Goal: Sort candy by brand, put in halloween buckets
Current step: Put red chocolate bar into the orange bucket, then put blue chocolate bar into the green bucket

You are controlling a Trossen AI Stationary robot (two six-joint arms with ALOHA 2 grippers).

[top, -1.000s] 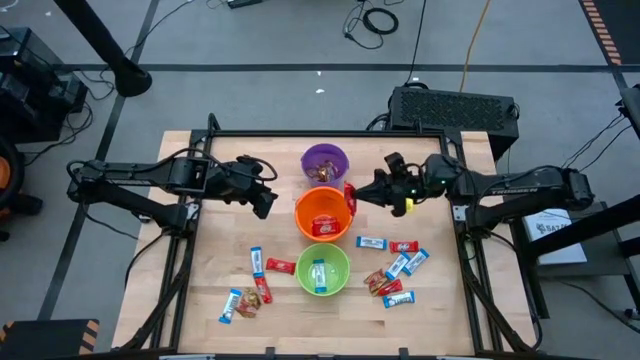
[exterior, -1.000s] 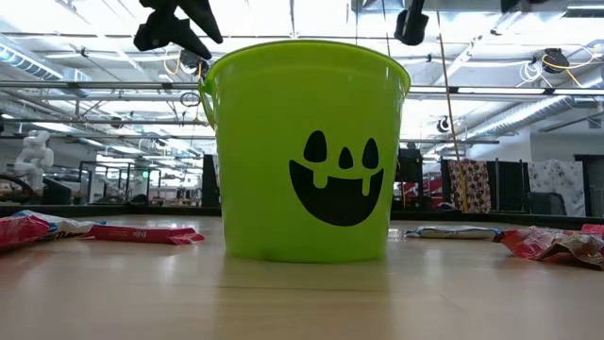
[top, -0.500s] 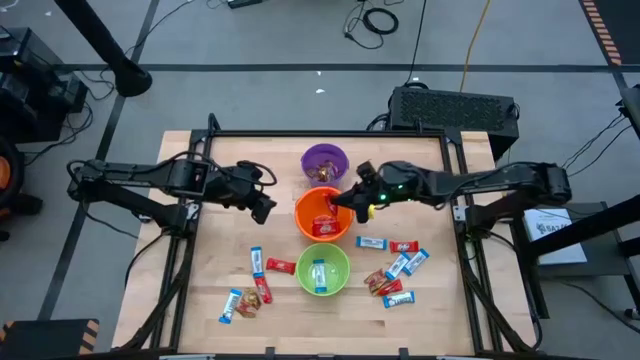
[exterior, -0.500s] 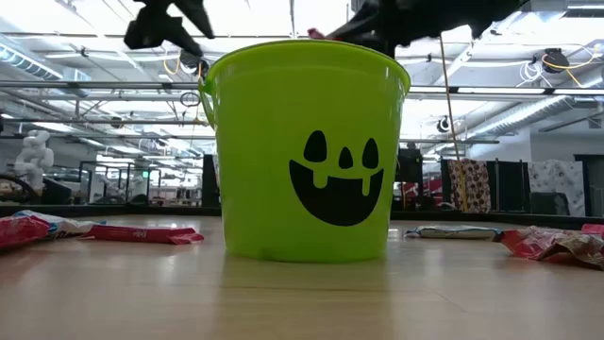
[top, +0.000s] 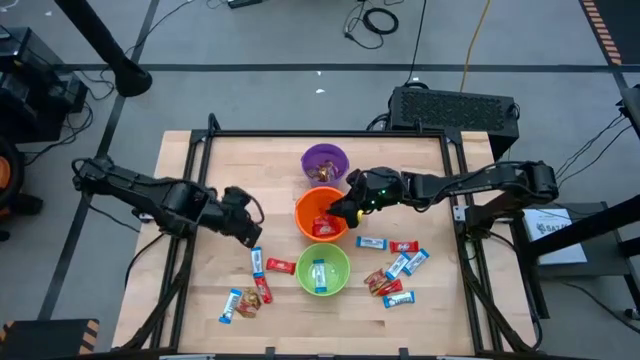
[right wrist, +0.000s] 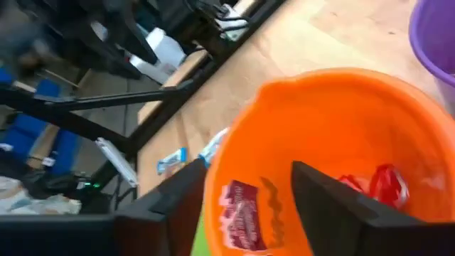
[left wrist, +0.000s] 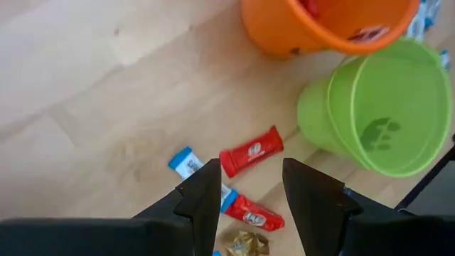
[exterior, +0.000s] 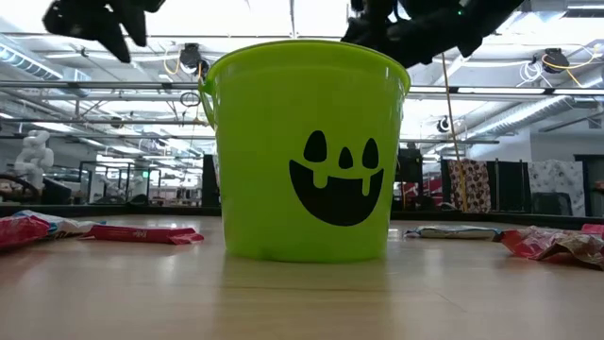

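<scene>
L gripper [top: 247, 229] hovers over loose candy [top: 258, 263], fingers spread, empty. Mid table: purple bucket [top: 325, 160], orange bucket [top: 322, 213], green bucket [top: 321, 269] in a row. R gripper [top: 345, 212] over orange rim, fingers apart, empty.

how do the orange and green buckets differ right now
The orange bucket holds red bars; the green bucket holds a blue-and-white one. The open right gripper hangs over the orange bucket; nothing is over the green. Orange sits mid-row, green nearest the front edge. Both are round, upright and similar in size.
</scene>
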